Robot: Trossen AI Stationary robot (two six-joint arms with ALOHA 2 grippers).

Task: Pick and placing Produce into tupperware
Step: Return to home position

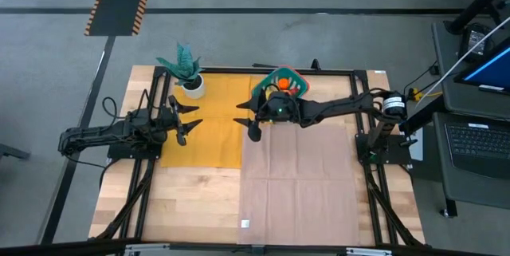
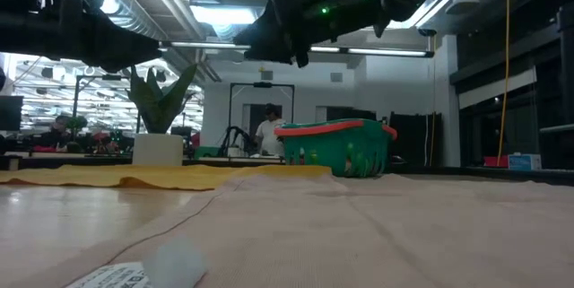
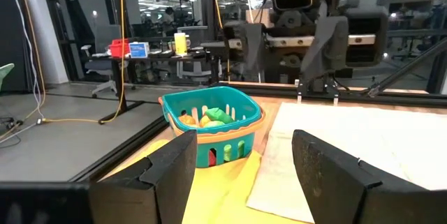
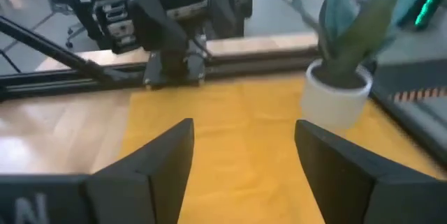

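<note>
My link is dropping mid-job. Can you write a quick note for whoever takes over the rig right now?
Left gripper: open, empty, over the yellow cloth near the potted plant.
Right gripper: open, empty, raised near the teal basket.
Produce: in the basket; none shows loose in the high view.
Left to do, it seems: bring the arms home.

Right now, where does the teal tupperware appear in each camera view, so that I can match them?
High view: tupperware at top centre, near the table's far edge.
Low view: just right of centre, standing on the table.
Left wrist view: left of the picture's centre, with produce inside.
Right wrist view: not in it.
Shared landmark: the yellow cloth, visible in all four views.
</note>
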